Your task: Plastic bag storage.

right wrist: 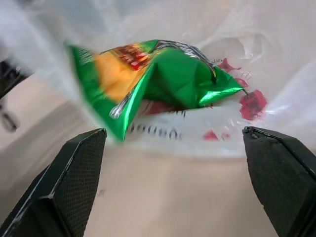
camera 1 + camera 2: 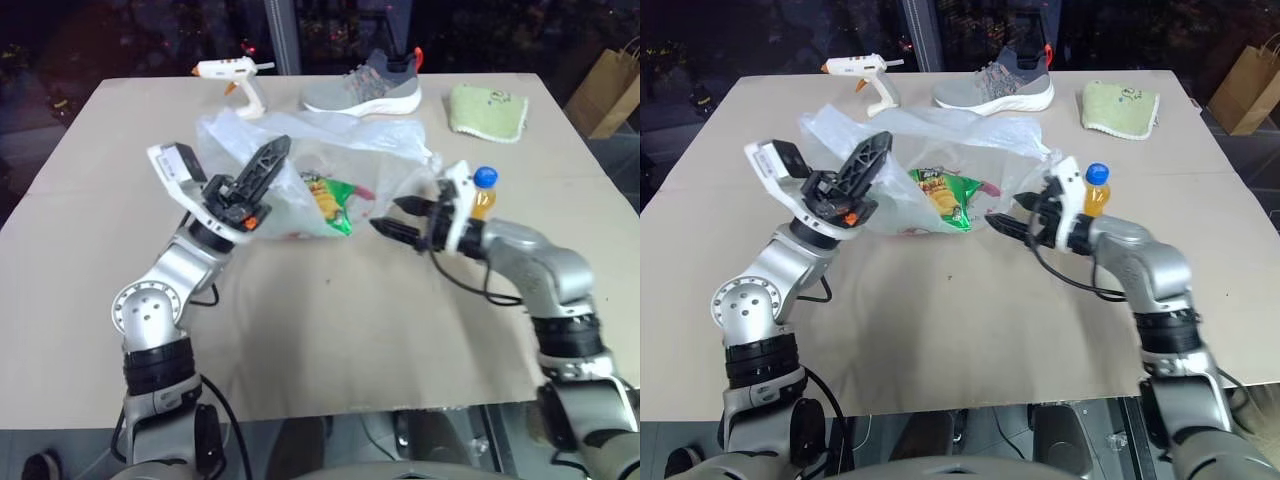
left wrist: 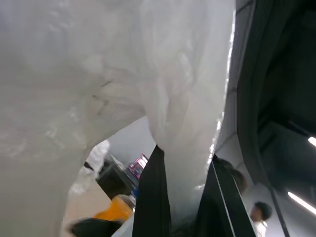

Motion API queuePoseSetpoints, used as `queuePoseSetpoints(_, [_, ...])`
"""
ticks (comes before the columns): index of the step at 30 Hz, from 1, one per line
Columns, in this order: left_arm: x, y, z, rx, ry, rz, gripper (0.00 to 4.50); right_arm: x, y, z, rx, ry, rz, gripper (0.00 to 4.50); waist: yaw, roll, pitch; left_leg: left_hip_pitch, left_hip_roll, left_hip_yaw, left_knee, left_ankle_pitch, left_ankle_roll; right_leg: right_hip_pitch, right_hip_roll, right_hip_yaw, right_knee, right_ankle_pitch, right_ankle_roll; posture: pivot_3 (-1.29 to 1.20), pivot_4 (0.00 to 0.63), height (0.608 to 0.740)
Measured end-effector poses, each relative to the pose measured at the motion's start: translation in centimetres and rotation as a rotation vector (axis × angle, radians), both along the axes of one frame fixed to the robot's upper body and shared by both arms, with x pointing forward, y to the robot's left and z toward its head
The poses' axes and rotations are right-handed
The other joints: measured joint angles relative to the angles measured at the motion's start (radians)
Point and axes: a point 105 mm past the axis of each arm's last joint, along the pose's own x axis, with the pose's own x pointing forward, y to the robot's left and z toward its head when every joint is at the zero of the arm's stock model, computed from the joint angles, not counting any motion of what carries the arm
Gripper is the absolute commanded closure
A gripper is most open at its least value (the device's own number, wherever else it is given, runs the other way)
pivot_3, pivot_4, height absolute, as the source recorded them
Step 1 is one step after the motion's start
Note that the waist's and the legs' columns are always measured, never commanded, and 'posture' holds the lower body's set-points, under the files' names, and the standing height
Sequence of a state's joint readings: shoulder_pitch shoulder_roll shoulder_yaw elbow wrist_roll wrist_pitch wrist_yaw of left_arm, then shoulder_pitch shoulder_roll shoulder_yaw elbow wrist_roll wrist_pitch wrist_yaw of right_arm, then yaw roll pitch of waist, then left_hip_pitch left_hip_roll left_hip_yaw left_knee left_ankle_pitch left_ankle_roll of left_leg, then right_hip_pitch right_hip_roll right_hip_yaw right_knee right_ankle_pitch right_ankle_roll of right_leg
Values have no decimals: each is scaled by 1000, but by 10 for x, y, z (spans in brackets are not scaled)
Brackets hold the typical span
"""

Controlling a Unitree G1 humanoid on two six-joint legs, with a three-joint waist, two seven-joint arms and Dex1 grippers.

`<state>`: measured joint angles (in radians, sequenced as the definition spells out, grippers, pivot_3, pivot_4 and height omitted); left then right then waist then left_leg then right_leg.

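While the left gripper [image 2: 262, 166] pinches the plastic bag [image 2: 310, 160] film, the right gripper [image 2: 392, 218], jaws wide at three o'clock, risks snagging the snack packet [image 2: 330, 203] inside.

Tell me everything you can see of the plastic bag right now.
The plastic bag is thin, translucent white, crinkled film with red printing, lying spread on the table behind both grippers. A glossy green snack packet sits inside, showing through the film and mouth. The left gripper is shut on a fold of it, lifting that side. The right gripper stands open just short of the bag's mouth, not touching it.
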<state>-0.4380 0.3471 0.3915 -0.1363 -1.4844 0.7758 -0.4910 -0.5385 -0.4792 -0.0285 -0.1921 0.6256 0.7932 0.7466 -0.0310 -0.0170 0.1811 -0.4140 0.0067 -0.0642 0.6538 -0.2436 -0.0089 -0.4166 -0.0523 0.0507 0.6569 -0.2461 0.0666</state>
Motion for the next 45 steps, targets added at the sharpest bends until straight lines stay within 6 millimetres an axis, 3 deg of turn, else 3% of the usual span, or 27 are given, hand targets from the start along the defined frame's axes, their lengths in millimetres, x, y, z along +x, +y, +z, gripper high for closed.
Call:
queuePoseSetpoints(2, [1,1,0,-3,5,9,4500,-2,-16,23,15,-86,-37,29,-2,0,0,1,0,0,0,0,0,0,0,0,1,0,0,0,150,740])
queuePoseSetpoints(5, [2,1,0,-19,17,18,4500,10,-44,91,104,-279,-194,29,-11,0,0,3,1,1,0,0,0,0,2,2,4,0,0,0,150,740])
queuePoseSetpoints(7, [3,2,0,-29,22,24,4500,9,-60,109,63,-353,-252,29,-6,-1,0,3,1,-1,0,0,0,2,2,0,3,0,0,0,150,740])
queuePoseSetpoints(9, [3,5,0,-46,28,40,4500,13,-73,96,-45,-342,-313,29,-2,-4,-3,3,1,-1,0,0,0,3,2,-1,1,0,0,0,150,740])
queuePoseSetpoints(11, [3,5,-1,-59,33,44,4500,24,-81,58,-145,-238,-360,29,-2,-5,-3,2,1,1,0,0,0,2,1,1,0,0,0,0,150,740])
queuePoseSetpoints(16, [2,-2,-1,-65,32,30,4500,30,-72,1,-194,-74,-344,29,-5,-4,-3,2,0,1,1,0,0,2,1,2,2,0,0,0,150,740])
queuePoseSetpoints(20, [-2,-5,0,-56,25,31,4500,29,-67,-8,-186,-25,-326,29,-4,-4,-2,2,1,1,1,0,0,1,1,2,2,0,0,0,150,740])
queuePoseSetpoints(25, [-2,-3,-6,-55,46,44,4500,32,-68,-14,-174,-7,-337,1756,-4,-4,-2,2,0,1,1,0,0,2,1,2,2,0,0,0,150,740])
queuePoseSetpoints(29, [-2,-3,-6,-54,47,47,4500,32,-66,-12,-159,-5,-328,1953,-5,-4,-2,2,1,1,1,0,0,1,1,2,2,0,0,0,150,740])
queuePoseSetpoints(32, [-2,-3,-6,-54,46,47,4500,32,-47,7,-30,1,-256,1953,-11,-3,-2,2,1,1,1,0,0,1,1,2,3,0,0,0,150,740])
queuePoseSetpoints(36, [-2,-5,-6,-50,44,40,4500,13,5,71,182,-132,-39,1953,-10,-1,0,2,2,0,1,0,0,0,3,1,3,0,0,0,150,740])
queuePoseSetpoints(38, [-3,-6,-5,-52,41,39,4500,8,32,85,237,-173,27,1953,-11,-1,-1,2,2,0,1,0,0,0,3,1,3,0,0,0,150,740])
queuePoseSetpoints(41, [-2,-8,-5,-61,40,33,4500,10,72,73,222,-154,77,1953,-5,-1,-1,1,1,0,1,1,-1,1,2,0,3,0,0,0,150,740])
queuePoseSetpoints(42, [-2,-8,-5,-62,39,33,4500,13,74,70,215,-144,70,1953,-2,-1,-1,1,1,-1,2,1,-1,1,1,0,3,0,0,0,150,740])
queuePoseSetpoints(45, [-3,-5,-4,-73,33,42,4500,42,97,50,178,-113,-36,1953,-6,-1,-1,1,0,0,3,3,-5,0,1,1,4,0,0,0,150,740])
